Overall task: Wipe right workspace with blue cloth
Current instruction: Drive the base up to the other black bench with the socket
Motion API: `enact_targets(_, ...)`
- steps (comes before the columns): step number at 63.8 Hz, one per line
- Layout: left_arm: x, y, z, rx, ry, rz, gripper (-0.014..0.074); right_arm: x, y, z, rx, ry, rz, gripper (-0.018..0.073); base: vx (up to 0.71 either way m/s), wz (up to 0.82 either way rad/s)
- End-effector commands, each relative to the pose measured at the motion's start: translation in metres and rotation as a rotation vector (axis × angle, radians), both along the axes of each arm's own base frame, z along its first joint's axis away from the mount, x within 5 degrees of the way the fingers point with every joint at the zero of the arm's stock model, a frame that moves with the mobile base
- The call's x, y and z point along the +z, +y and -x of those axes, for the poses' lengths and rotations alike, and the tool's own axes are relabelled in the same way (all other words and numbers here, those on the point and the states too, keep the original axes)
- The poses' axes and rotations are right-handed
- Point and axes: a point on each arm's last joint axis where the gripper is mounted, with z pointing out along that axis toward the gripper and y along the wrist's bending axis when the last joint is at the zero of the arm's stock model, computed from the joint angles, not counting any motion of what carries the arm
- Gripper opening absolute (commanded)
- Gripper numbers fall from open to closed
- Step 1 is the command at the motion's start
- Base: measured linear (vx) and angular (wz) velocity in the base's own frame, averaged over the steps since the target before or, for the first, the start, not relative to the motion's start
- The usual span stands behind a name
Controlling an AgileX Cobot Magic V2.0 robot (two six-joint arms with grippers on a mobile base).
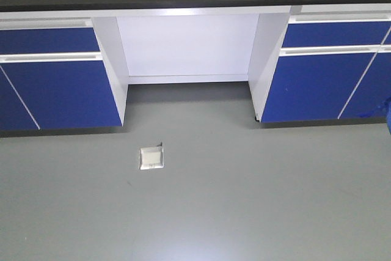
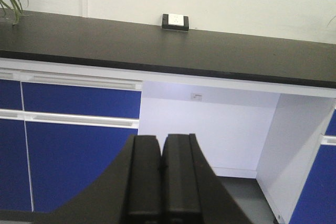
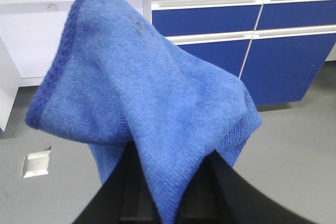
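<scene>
R gripper is clamped on soft royal-blue fabric cloth. L gripper is pressed closed, empty, facing matte black benchtop.

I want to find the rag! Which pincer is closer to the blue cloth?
Right. The right pincer is clamped on the blue cloth. The left pincer is shut and empty, facing the black benchtop, no cloth in sight.
</scene>
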Motion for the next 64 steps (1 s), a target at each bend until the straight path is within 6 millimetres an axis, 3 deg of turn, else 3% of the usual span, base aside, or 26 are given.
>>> enact_targets(1, -0.0023, -0.0007, -0.0002, -0.008, -0.065, 0.014, -0.0006, 0.0154, -0.0005, -0.0032, 0.003, -0.098, 0.023, -0.0003, 0.36, 0.0)
enact_targets(64, -0.0023, -0.0007, -0.0002, -0.008, -0.065, 0.014, -0.0006, 0.0154, -0.0005, -0.0032, 0.003, -0.098, 0.023, -0.0003, 0.38, -0.02)
